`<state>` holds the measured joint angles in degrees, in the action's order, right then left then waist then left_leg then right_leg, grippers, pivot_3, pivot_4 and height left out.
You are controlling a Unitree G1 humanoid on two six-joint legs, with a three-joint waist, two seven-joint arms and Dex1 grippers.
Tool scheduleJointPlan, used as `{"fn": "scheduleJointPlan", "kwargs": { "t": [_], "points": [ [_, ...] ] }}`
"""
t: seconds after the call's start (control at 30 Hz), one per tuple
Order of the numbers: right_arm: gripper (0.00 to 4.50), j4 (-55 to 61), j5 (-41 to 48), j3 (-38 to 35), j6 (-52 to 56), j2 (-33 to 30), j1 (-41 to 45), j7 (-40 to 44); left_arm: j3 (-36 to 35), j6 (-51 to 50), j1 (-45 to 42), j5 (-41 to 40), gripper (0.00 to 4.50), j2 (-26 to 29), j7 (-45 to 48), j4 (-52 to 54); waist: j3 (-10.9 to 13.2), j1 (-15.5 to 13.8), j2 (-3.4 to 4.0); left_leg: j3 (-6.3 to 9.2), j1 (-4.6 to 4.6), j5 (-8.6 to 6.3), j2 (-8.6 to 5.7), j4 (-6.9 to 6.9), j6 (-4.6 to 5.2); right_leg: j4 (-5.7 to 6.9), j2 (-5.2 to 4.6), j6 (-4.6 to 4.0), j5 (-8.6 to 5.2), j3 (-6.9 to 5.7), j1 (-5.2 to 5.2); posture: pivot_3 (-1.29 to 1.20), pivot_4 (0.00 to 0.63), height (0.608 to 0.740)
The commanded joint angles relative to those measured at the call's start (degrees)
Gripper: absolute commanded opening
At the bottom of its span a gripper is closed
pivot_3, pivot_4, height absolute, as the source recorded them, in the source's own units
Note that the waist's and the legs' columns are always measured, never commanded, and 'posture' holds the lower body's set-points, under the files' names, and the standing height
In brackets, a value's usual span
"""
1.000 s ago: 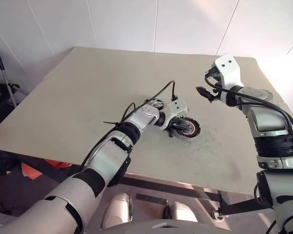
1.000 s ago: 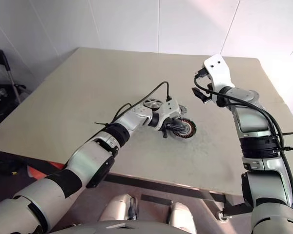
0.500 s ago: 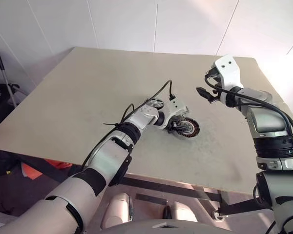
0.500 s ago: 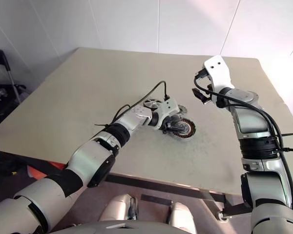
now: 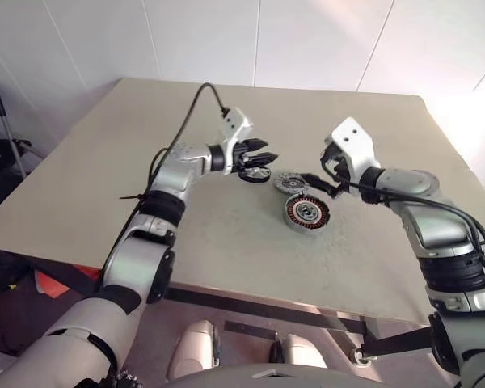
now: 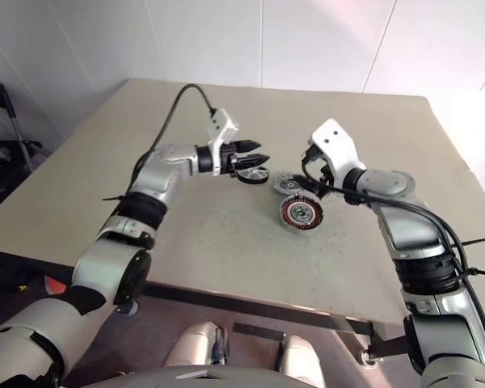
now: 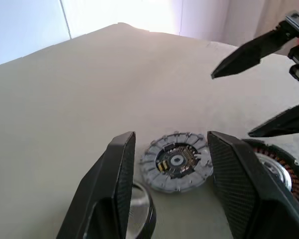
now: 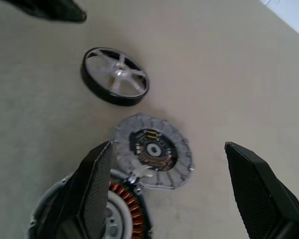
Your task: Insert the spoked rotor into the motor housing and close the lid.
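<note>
The spoked rotor (image 5: 255, 174), a black wheel with silver spokes, lies flat on the table. Just right of it lies the lid (image 5: 288, 183), a grey ribbed disc with a dark centre. The motor housing (image 5: 307, 212) sits nearer me, its reddish windings showing. My left gripper (image 5: 263, 157) hovers open just above the rotor, empty. In the left wrist view its fingers (image 7: 117, 184) frame the lid (image 7: 177, 160). My right gripper (image 5: 318, 184) is open and low over the lid's right edge and the housing's far rim. The right wrist view shows rotor (image 8: 115, 75), lid (image 8: 153, 149) and housing (image 8: 109, 209).
The beige table (image 5: 145, 145) runs wide to the left and far side; its front edge (image 5: 226, 287) is close. A black cable (image 5: 190, 109) arcs above my left forearm. The white wall stands behind the table.
My left gripper has come off the motor housing, swung up and left to above the rotor, and opened wider. My right gripper has dropped down and left toward the lid.
</note>
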<state>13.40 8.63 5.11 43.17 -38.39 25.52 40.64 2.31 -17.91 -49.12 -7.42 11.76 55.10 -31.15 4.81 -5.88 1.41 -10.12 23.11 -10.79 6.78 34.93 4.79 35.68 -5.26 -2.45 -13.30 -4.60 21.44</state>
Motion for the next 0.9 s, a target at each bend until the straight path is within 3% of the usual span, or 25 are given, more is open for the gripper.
{"fn": "scheduleJointPlan", "kwargs": {
  "t": [0.03, 0.27, 0.6, 0.77, 0.9],
  "points": [
    [4.07, 4.1, 0.77, -0.32, 1.69, -1.78, -1.12, 0.89, -2.24, -7.49, 8.28, -3.11, 2.43, 4.1, -1.92, 14.62, 0.0, 0.09, 0.02, 0.0, 0.01, 0.0, 0.0, 0.01, -0.01, 0.01, 0.0, 0.0, 0.0, 0.0, 0.02, 0.0, 0.0, 0.74],
    [4.07, 6.17, 2.7, -1.18, 4.54, -3.79, -3.84, 2.3, -8.46, -21.58, 24.39, -10.69, 2.43, 6.83, -10.39, 36.73, 0.04, -0.18, -0.04, 0.01, -0.21, 0.04, 0.0, 0.01, -0.14, -0.02, 0.0, 0.02, -0.01, 0.01, -0.26, 0.0, 0.0, 0.74],
    [4.07, -1.35, 1.44, 0.82, 4.0, -2.86, -2.9, 1.16, -9.09, -24.92, 26.26, -14.93, 2.43, 7.24, -16.74, 41.63, 0.05, 0.32, -0.07, 0.02, -0.75, 0.11, 0.0, -0.09, -0.27, -0.03, 0.03, 0.47, -0.27, 0.07, -0.58, 0.0, 0.0, 0.74],
    [2.75, -4.33, 0.31, 2.56, 3.23, -1.17, -2.0, 0.08, -8.15, -24.82, 26.23, -15.86, 2.47, 7.05, -18.04, 41.94, 0.05, 0.35, -0.06, 0.01, -0.72, 0.11, 0.0, -0.28, -0.28, -0.11, 0.06, 0.1, -0.06, 0.07, -0.52, 0.0, 0.0, 0.74],
    [2.75, -4.11, 0.14, 3.37, 3.65, 0.09, -1.41, -0.33, -7.65, -24.28, 25.96, -16.1, 2.47, 7.37, -18.44, 41.12, 0.05, 0.37, -0.06, 0.0, -0.56, 0.11, 0.0, -0.32, -0.26, -0.19, 0.09, 0.07, -0.04, 0.07, -0.4, 0.0, 0.0, 0.74]
  ]
}}
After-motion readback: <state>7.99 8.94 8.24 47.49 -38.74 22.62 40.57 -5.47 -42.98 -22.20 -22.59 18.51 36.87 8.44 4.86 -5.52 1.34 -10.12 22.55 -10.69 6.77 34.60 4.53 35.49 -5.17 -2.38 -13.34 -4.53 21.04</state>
